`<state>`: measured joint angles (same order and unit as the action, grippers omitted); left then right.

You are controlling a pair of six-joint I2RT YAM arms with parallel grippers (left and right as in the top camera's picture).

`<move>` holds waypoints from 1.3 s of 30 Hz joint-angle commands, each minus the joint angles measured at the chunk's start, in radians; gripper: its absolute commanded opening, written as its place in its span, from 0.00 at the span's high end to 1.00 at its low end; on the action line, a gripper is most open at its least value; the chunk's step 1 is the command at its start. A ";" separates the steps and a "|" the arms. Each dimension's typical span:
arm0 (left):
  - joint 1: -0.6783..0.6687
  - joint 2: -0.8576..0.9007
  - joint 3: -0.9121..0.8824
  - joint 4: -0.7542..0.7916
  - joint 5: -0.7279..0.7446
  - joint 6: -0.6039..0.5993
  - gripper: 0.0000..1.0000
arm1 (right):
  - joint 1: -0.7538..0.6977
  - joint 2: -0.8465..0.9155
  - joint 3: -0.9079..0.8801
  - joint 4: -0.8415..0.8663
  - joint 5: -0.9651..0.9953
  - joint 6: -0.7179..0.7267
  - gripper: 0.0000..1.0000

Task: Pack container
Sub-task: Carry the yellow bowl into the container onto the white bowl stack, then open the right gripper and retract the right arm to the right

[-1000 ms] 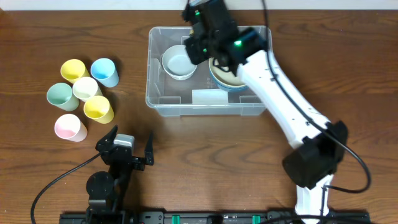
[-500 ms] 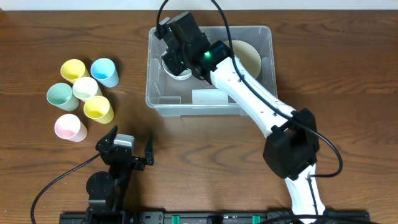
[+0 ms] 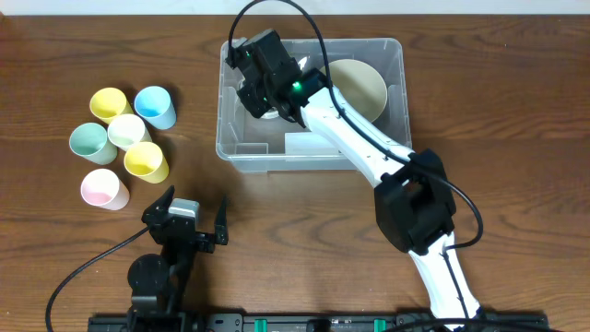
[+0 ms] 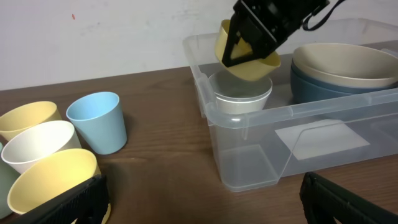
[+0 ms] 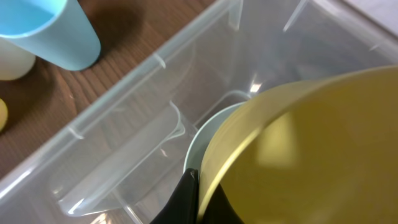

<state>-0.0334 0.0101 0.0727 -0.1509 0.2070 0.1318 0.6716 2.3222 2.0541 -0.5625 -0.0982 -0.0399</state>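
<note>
Overhead: dark wood-grain table (image 3: 304,203); left gripper (image 3: 191,219) jaws are spread wide. Yellow bowl (image 4: 256,63) is clamped by right gripper (image 4: 235,53) over container (image 4: 249,155).

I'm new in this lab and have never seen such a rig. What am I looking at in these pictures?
Two robot arms work at a wooden table. One picture looks down from above; the other two come from cameras on each wrist. The right gripper is shut on a yellow bowl, holding it over a pale bowl inside the clear container. A beige bowl stacked on a blue bowl also sits there. Six pastel cups stand to its left. The left gripper rests open, holding nothing.
</note>
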 commanded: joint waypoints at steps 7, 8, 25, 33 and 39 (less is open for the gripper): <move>0.005 -0.005 -0.017 -0.027 0.011 0.006 0.02 | 0.005 0.019 0.024 0.021 -0.007 -0.018 0.29; 0.005 -0.005 -0.017 -0.027 0.011 0.006 0.02 | 0.003 0.019 0.026 0.018 -0.007 -0.018 0.28; 0.005 -0.005 -0.017 -0.027 0.011 0.006 0.02 | -0.146 -0.345 0.300 -0.493 0.131 0.141 0.01; 0.005 -0.005 -0.017 -0.027 0.011 0.006 0.02 | -0.459 -0.449 0.300 -0.779 0.276 0.379 0.01; 0.005 -0.005 -0.017 -0.027 0.011 0.006 0.02 | -0.709 -0.417 0.249 -0.961 0.274 0.584 0.01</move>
<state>-0.0334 0.0105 0.0727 -0.1509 0.2070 0.1318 0.0517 1.8759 2.3386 -1.4933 0.1440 0.3855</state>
